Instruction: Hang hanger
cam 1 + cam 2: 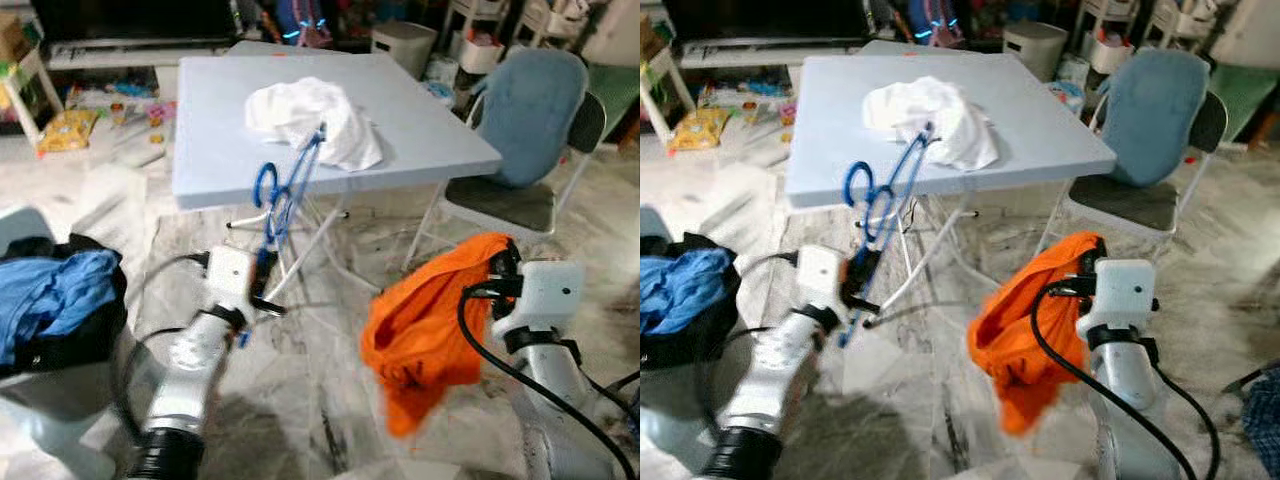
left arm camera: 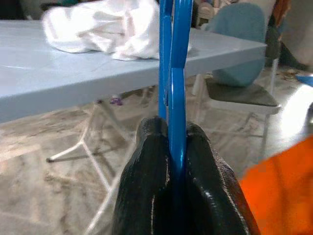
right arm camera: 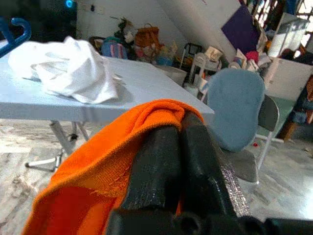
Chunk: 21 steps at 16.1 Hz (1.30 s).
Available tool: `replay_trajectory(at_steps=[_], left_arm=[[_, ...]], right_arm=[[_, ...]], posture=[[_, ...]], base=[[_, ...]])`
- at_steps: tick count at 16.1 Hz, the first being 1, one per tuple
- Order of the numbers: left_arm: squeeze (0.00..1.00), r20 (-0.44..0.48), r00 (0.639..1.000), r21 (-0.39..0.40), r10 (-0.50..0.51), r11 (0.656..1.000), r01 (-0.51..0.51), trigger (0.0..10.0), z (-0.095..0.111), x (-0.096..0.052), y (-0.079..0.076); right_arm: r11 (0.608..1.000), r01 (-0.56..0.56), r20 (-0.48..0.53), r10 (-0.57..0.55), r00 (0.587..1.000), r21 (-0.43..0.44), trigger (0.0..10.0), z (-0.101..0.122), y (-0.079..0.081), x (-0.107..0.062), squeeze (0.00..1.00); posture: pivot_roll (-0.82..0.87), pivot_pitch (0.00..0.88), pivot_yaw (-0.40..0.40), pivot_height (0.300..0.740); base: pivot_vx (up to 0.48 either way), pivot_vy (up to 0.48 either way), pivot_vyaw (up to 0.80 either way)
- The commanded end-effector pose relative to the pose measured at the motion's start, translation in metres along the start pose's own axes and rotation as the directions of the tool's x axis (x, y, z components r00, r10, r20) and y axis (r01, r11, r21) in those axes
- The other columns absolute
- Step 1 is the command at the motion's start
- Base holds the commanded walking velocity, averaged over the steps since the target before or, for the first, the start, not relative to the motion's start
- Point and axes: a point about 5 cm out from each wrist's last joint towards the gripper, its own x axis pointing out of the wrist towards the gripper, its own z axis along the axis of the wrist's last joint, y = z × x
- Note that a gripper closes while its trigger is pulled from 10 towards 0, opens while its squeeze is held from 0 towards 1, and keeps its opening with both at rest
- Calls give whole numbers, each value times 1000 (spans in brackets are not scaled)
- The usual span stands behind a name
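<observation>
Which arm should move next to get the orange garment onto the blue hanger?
Right. The right gripper is shut on the orange garment, which hangs free; the left gripper just holds the blue hanger upright.

The pale blue surface (image 1: 1040, 130) carries a crumpled white cloth (image 1: 930, 120). In front of its near edge, the left hand (image 1: 855, 280) grips a blue hanger (image 1: 880, 200) that rises to that edge. The right hand (image 1: 1085, 265), before the surface's right corner, clamps an orange garment (image 1: 1020, 340) hanging floorward. A blue chair (image 1: 1150, 115) stands beside the surface.

Cluttered home: folding table (image 1: 220, 150), strewn laundry (image 1: 50, 290)
</observation>
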Motion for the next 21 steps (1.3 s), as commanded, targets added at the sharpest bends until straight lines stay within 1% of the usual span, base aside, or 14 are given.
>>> replay_trajectory(at_steps=[1, 6, 11, 21], left_arm=[[0, 3, 1000, 10, 12, 1000, -12, 10000, 3, 0, 3], [0, 0, 1000, 12, 7, 1000, -7, 10000, 3, 2, 2], [0, -7, 1000, 18, 13, 1000, -13, 10000, 2, 2, 2], [0, -10, 1000, 9, 12, 1000, -12, 10000, 1, 3, 0]], right_arm=[[1000, -8, 44, 8, 999, 6, 10000, 9, 2, 2, 0], [1000, -8, 46, 8, 999, 4, 10000, 9, 1, 2, 0], [1000, -30, 50, 30, 998, -3, 10000, 10, 6, 4, 0], [1000, -26, 44, 26, 999, -4, 10000, 9, 5, 4, 0]], posture=[[87, 0, -58, 740], [82, 0, -52, 740], [83, 0, -54, 740], [78, 0, -54, 740]], base=[[307, 0, 0], [309, 0, 0], [315, 0, 0], [469, 0, 0]])
